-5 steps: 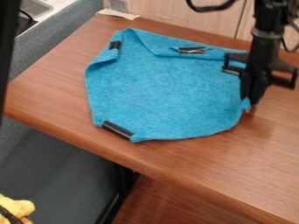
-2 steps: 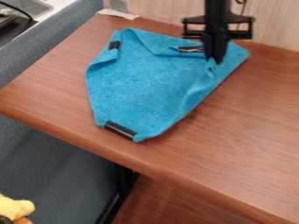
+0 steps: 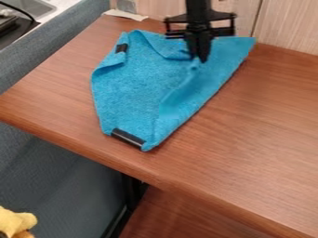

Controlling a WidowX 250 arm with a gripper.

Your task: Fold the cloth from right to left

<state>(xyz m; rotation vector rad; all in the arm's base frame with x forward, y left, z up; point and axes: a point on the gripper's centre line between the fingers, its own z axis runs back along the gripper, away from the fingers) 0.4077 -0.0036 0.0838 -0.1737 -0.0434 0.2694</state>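
Where the view is nearest, at its bottom left, a yellow thing shows, cut off by the edge. Right of it, below the table, are a dark post and a brown wooden surface. A grey panel runs along the table's left side.

On the table, left of its middle, lies the blue cloth, its nearest corner close to the table's front edge. A black strip sits at that corner, slanting. From there the cloth's right side runs straight and slantwise up to a far right corner. Inside that side, a raised, creased flap leans over toward the left, while the left part of the cloth lies mostly flat.

Farther back, the black gripper points down over the upper part of the cloth, its fingertips together on a pinch of the flap. A second black strip is on the cloth's far left edge, where the cloth is turned in. Beyond stand a pale wood wall, a scrap of white paper at its foot, and, top left, a sink beside a black object.
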